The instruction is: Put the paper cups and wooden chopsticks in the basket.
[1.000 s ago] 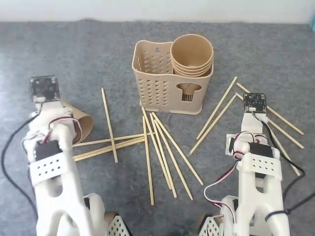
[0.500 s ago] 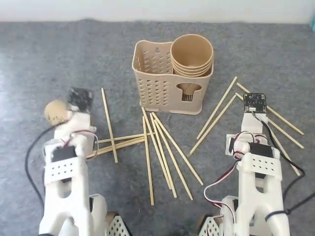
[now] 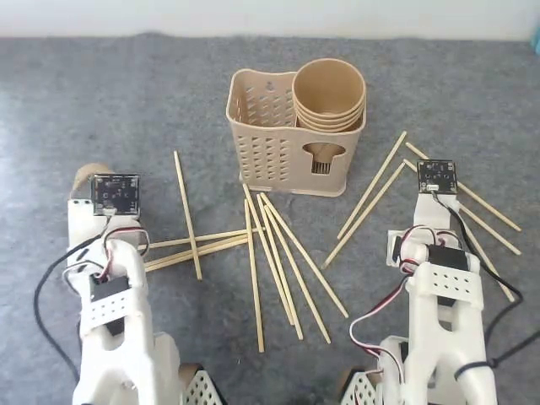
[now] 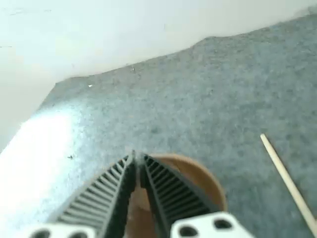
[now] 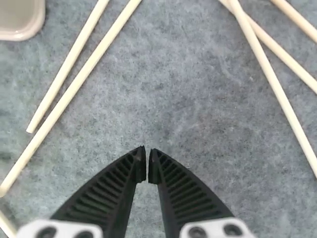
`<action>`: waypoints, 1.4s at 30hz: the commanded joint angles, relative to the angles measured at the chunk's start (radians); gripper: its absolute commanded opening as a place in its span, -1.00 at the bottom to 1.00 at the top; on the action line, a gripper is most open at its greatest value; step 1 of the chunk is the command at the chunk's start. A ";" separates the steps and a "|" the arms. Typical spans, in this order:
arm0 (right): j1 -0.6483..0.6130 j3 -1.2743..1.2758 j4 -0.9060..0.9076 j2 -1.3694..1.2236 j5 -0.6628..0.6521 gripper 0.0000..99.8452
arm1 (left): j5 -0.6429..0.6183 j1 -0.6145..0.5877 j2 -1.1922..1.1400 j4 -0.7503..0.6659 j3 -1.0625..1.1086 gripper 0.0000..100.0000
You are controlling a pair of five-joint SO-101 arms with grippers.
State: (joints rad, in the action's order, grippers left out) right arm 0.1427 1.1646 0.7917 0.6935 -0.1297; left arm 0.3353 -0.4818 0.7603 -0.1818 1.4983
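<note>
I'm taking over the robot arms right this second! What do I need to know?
Left gripper: shut on a paper cup, at the left side of the mat, apart from the basket.
Right gripper: shut, holding nothing, over the mat among loose chopsticks.
Done: a stack of cups sits in the basket's right compartment.
Left: put the held cup in the basket, then gather the chopsticks scattered on the mat.

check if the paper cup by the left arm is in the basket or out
Out: the paper cup is at the left gripper, well apart from the basket.
</note>
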 commanded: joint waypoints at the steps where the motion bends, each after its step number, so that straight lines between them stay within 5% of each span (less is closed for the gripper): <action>1: -0.002 -0.003 -0.016 0.028 -0.014 -0.93 | -0.017 -0.008 -0.061 -0.011 -0.116 -0.98; 13: -0.002 -0.003 -0.015 0.028 -0.014 -0.93 | -0.078 -0.112 -0.899 -0.005 -0.697 -0.98; 20: -0.010 -0.003 -0.019 0.028 -0.014 -0.93 | -0.184 -0.163 -0.784 0.068 -0.711 -0.98; 36: -0.010 0.011 -0.051 0.028 -0.020 -0.93 | -0.169 -0.028 -0.112 1.063 -0.653 -0.98; 42: -0.010 0.011 -0.051 0.028 -0.040 -0.93 | 0.095 0.083 -0.089 1.283 -0.615 -0.97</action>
State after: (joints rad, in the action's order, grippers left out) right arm 0.1427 1.1861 0.7610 0.6935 -0.1511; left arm 0.3184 -0.4465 0.6299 1.0457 0.8753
